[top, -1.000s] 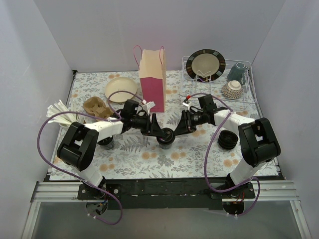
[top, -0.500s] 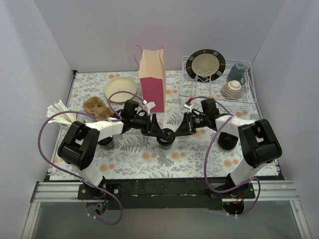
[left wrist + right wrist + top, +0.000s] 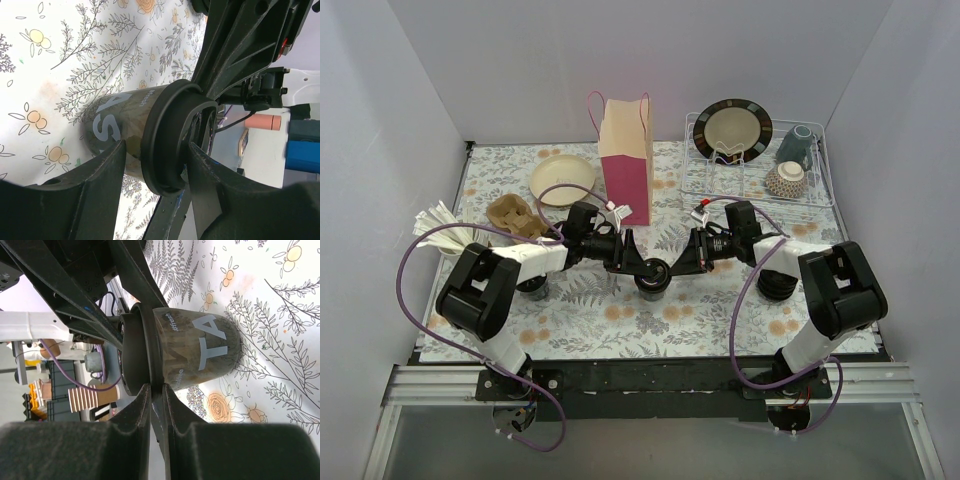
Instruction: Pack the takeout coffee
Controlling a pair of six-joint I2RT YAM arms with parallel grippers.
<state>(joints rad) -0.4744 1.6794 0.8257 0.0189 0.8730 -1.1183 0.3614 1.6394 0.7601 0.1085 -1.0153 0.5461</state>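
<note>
Upright on the table [image 3: 620, 320], midway between the two arms: takeout coffee [image 3: 653, 278], lid [image 3: 172, 137] on top, long axis vertical, base flat down. Sideways in both wrist views, base toward the table's floral print. Flanked from either side. Left fingers [image 3: 85, 195] spread open, one before the cup's body, the other before the lid's top, rim in the gap. Right fingers [image 3: 132, 432] pinched almost together on the lid's rim. Behind, well apart, a paper bag [image 3: 626, 165].
</note>
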